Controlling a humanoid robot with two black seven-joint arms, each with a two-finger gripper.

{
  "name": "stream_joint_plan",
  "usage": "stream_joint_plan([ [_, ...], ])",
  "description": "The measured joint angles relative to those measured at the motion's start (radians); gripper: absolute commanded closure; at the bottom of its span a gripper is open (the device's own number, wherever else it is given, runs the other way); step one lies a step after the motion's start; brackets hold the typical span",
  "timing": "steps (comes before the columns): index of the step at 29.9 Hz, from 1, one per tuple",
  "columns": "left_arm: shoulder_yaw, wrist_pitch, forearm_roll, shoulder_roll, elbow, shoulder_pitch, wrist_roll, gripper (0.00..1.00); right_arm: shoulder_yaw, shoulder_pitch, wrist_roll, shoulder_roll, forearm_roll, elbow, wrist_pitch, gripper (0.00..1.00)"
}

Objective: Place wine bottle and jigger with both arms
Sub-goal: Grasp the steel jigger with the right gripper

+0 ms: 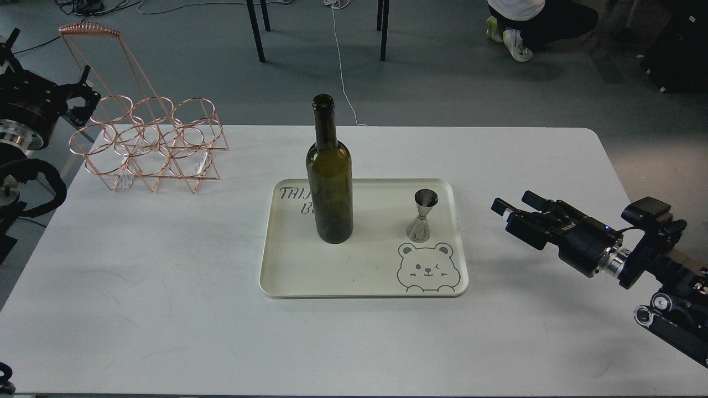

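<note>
One claw waits, one nears the work: the left claw (pixel 83 99), spread and empty, by the bench (pixel 166 287) edge; wine bottle (pixel 330 182) and jigger (pixel 422 216) upright on the tray (pixel 332 282); the right claw (pixel 511 213), seemingly parted, levelled towards the jigger.

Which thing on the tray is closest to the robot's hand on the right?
The small shiny silver hourglass-shaped jigger. It stands on the tray's right side, toward the right gripper, while the tall dark green glass wine bottle stands farther left.
</note>
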State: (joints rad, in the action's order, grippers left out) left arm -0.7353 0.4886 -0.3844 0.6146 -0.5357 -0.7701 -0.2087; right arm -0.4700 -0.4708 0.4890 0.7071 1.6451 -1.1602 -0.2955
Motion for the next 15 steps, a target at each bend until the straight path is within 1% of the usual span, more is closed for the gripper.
stream_joint_plan([
  [4,0.0,0.0,0.0,0.006,0.0,0.0,0.0,0.02,0.131,-0.097,0.0,-0.083,0.101,0.131,-0.108,0.06],
  [8,-0.001,0.0,-0.001,0.01,0.0,0.0,0.0,0.02,0.264,-0.169,0.0,-0.164,0.117,0.231,-0.169,0.05],
  [10,-0.002,0.0,-0.001,0.02,0.0,0.0,0.0,0.02,0.312,-0.188,0.0,-0.212,0.121,0.284,-0.186,0.06],
  [14,-0.003,0.0,-0.001,0.03,0.0,0.0,0.0,0.02,0.342,-0.199,0.0,-0.287,0.122,0.35,-0.193,0.07],
  [15,-0.003,0.0,-0.001,0.031,0.0,0.0,0.0,0.02,0.344,-0.201,0.0,-0.304,0.122,0.362,-0.193,0.09],
])
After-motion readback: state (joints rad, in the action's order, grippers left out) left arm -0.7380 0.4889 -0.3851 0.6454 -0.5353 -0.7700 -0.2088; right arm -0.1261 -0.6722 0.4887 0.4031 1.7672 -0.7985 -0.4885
